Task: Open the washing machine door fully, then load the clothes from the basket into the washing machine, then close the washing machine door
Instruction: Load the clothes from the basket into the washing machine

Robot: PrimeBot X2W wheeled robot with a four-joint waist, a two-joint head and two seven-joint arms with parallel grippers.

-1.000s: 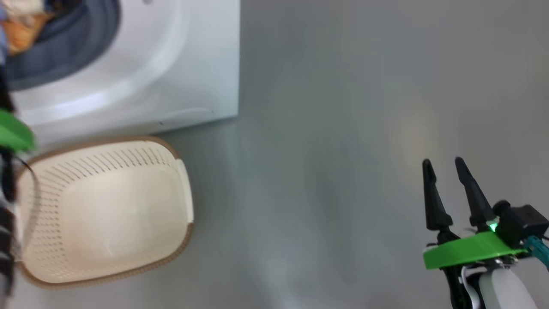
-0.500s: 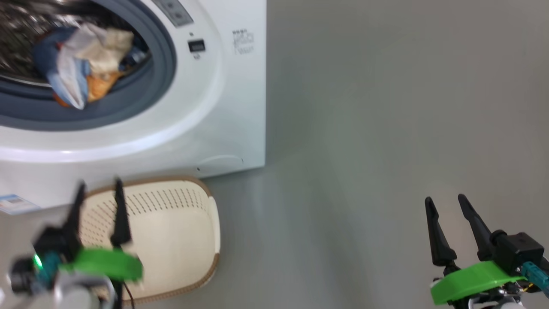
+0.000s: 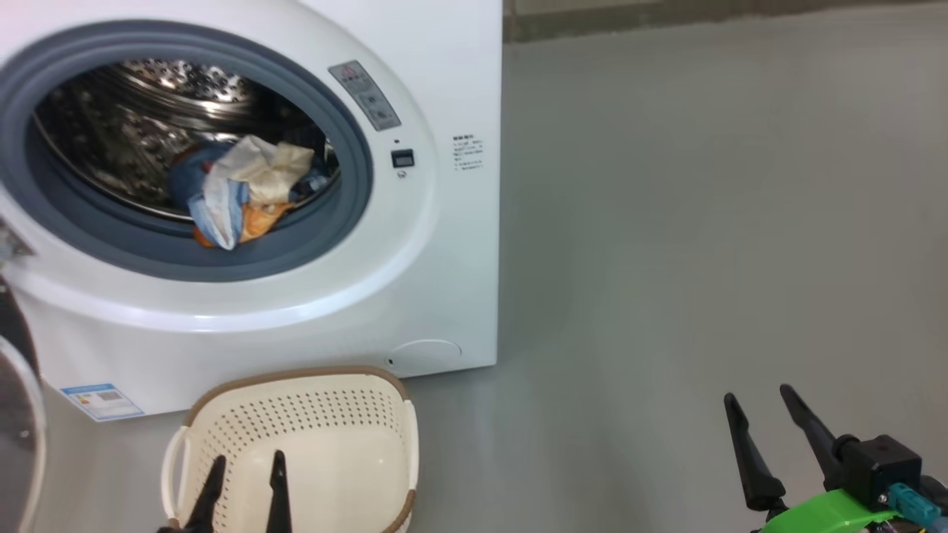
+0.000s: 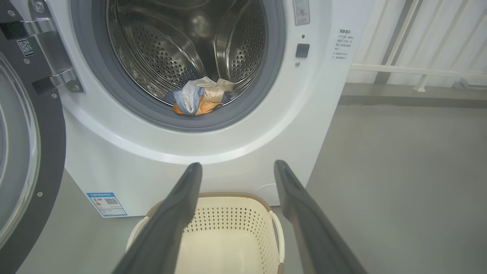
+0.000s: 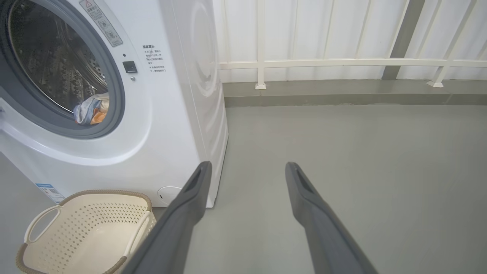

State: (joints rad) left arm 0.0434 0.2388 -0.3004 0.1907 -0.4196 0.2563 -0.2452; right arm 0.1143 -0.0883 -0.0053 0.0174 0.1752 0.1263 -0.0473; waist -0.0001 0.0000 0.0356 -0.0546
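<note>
Washing machine (image 3: 444,222), big white front-loading box with a steel perforated drum and a grey-blue rubber gasket: stands far left. A second ago the head view caught just its lower corner, from above. Now the whole drum mouth is in frame. That is the camera lifting; the machine has not moved.

Washing machine door (image 4: 23,152), large round glossy black ring with a bulging clear window: swung wide open on its hinge at the far left, well clear of the mouth.

Basket (image 3: 296,372), small cream-white perforated plastic with a brown woven-look rim and white side handles: on the grey floor just before the machine, nothing in it, same as in both earlier pictures.

Clothes (image 3: 237,189), bundle of light-blue, cream and orange fabric: low in the drum, close behind the gasket lip.

Left gripper (image 3: 247,460): was a blur at the left edge, now low over the near side of the basket, fingers spread, holding nothing. Right gripper (image 3: 757,396): near right over bare floor, fingers spread, holding nothing.

Judgement: loading looks finished; closing the door remains, and the left arm is nearer to it.
</note>
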